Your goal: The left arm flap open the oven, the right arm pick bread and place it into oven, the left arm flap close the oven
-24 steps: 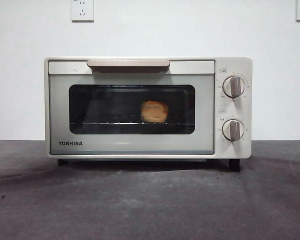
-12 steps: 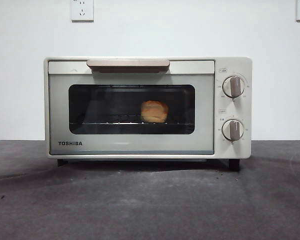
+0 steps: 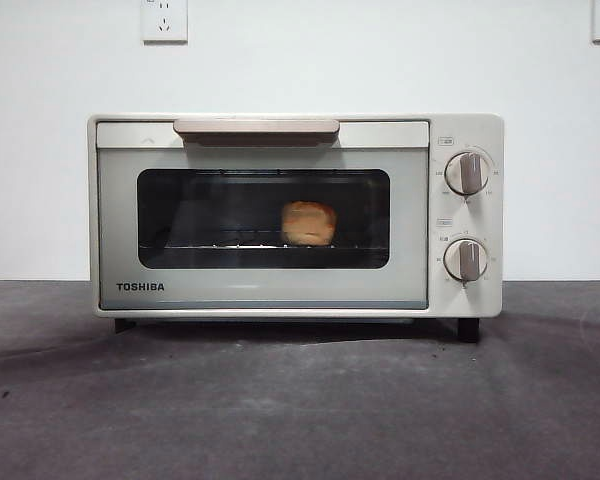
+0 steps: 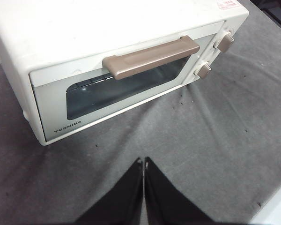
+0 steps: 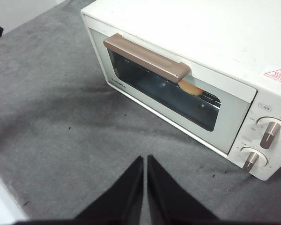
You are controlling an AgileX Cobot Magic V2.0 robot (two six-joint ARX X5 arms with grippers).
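The left gripper [image 4: 144, 161] hangs clenched on nothing, its black jaws pressed tip to tip above the grey table [image 4: 215, 140], in front of the oven [image 4: 107, 28] and apart from it; the right gripper [image 5: 145, 159] is likewise clenched and empty, also in front of the oven [image 5: 201, 37] and clear of it; the oven [image 3: 295, 215] stands on the table [image 3: 300, 400] with its glass door shut, the beige handle [image 3: 256, 127] along the door's upper edge and two knobs [image 3: 467, 172] beside the door; the bread [image 3: 309, 223] sits inside the oven on the wire rack [image 3: 230, 243], seen through the window; behind the oven, the wall carries a socket [image 3: 165, 20].
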